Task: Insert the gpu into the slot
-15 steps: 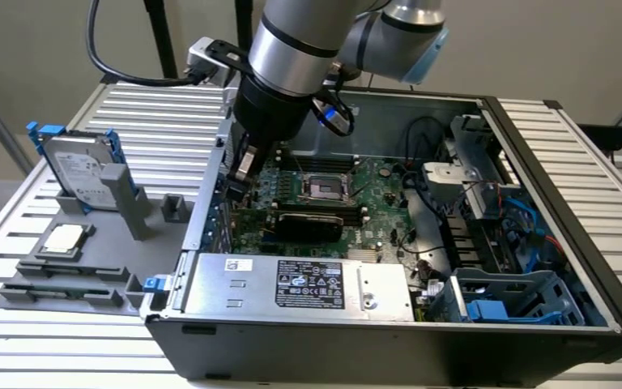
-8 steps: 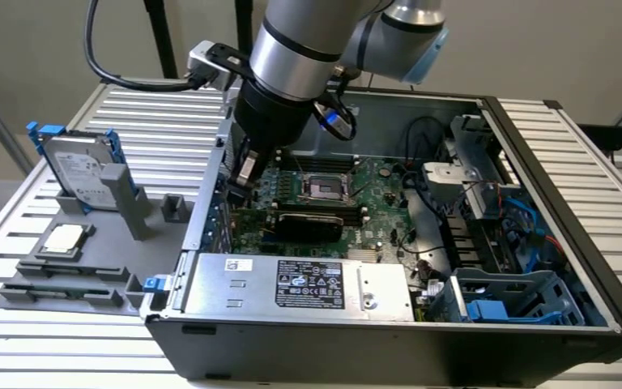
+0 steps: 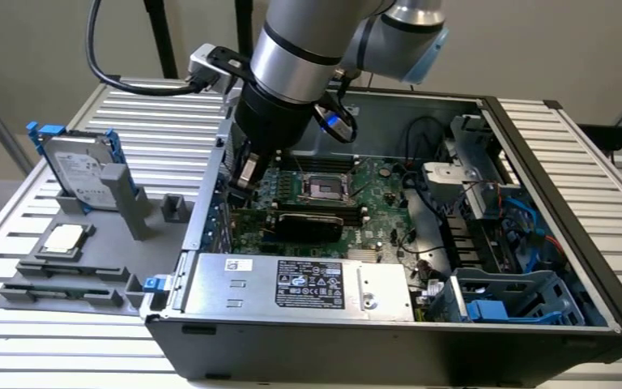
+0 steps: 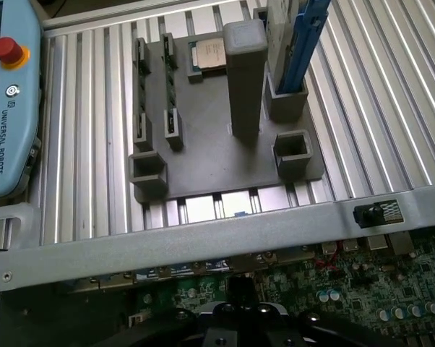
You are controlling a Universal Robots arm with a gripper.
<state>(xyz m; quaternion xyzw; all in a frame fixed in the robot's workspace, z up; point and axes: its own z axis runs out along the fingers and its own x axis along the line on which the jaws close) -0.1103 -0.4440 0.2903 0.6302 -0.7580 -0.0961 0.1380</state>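
Starting on the exterior view's left: the grey tray (image 3: 95, 279) sits on the table, a hard drive (image 3: 78, 170) standing in it and a chip (image 3: 65, 237) lying flat in front. Nothing doing there.

Across to the open case (image 3: 398, 340), and here's the arm, reaching down just inside the near wall. The gripper (image 3: 244, 180) hangs low over the motherboard's edge, fingers clenched tight. Nothing is pinched between them.

Just to its right, there's the gpu (image 3: 305, 224): a black card lying along the board, below the socket (image 3: 322, 188) and above the silver box (image 3: 300, 284). It's near the gripper, but contact isn't clear.

How will it handle? Light and stiff, I'd judge, but delicate: a thin board with exposed parts and a fine connector edge. Best taken by its long top edge or near the bracket end, kept square, since a skewed push could bend it.

Far right, the blue cage (image 3: 505, 300) and cables sit well apart from the action.
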